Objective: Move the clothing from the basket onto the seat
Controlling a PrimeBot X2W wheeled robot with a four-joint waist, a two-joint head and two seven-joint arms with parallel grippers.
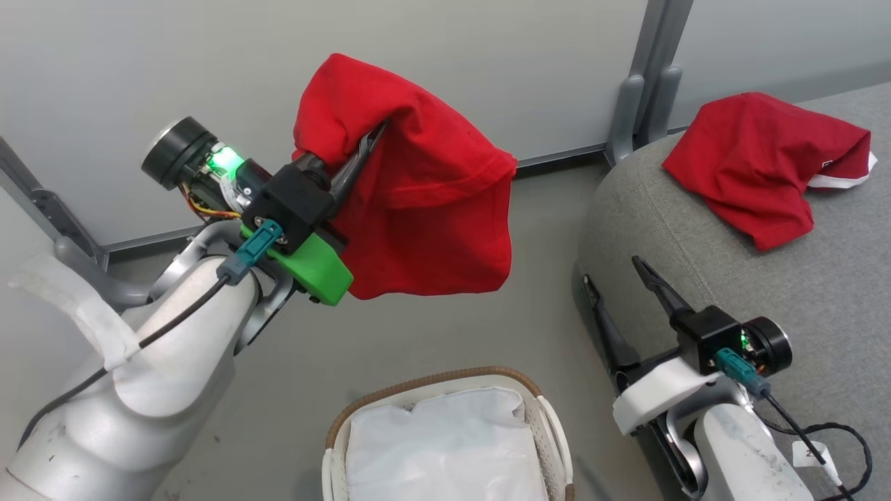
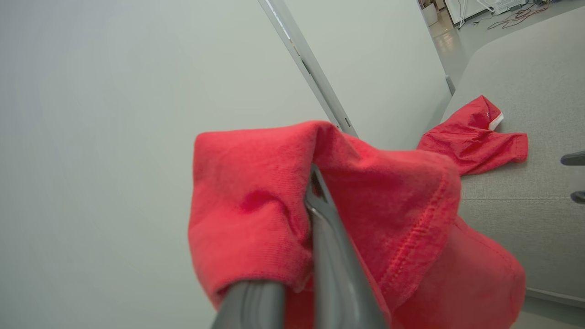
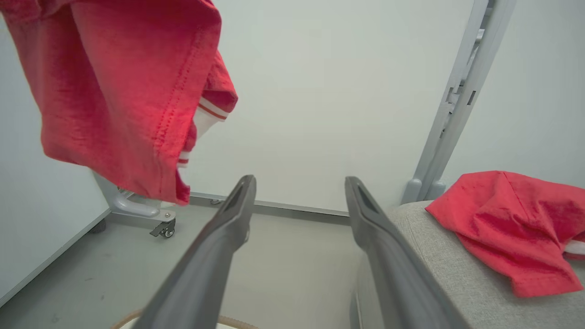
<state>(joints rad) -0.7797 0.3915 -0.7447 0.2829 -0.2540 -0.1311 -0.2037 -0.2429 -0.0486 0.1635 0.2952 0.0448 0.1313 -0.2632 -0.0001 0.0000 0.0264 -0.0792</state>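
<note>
Head view: left gripper (image 1: 376,136) is raised left of centre, fingers together, pinched on a red garment (image 1: 424,202). The garment hangs free off the fingers in the air, over the floor (image 1: 445,327), farther out than the basket (image 1: 431,380) and not touching it. It is well left of the seat (image 1: 800,299).

Left wrist view agrees: the fabric is bunched over both fingers, with a fold caught between the tips and a stitched hem running down the right side. Right wrist view shows white stripe trim on the hanging edge.

The basket sits near centre on the floor. It has a brown rim and a white perforated wall, with a white liner (image 1: 445,445) showing inside.

The seat is on the right, grey, with its rounded corner toward the basket. A second red garment (image 1: 755,163) lies crumpled on the far part, white trim at its right edge, fully on the cushion.

Right gripper (image 1: 612,270) is low at near right, fingers spread wide with nothing between them. The tips overlap the seat's left corner; I cannot tell whether they touch it. In the right wrist view the fingers point at the wall (image 1: 487,56), and the right finger runs alongside the seat edge.

A grey post (image 1: 647,76) stands against the wall behind the seat corner.
</note>
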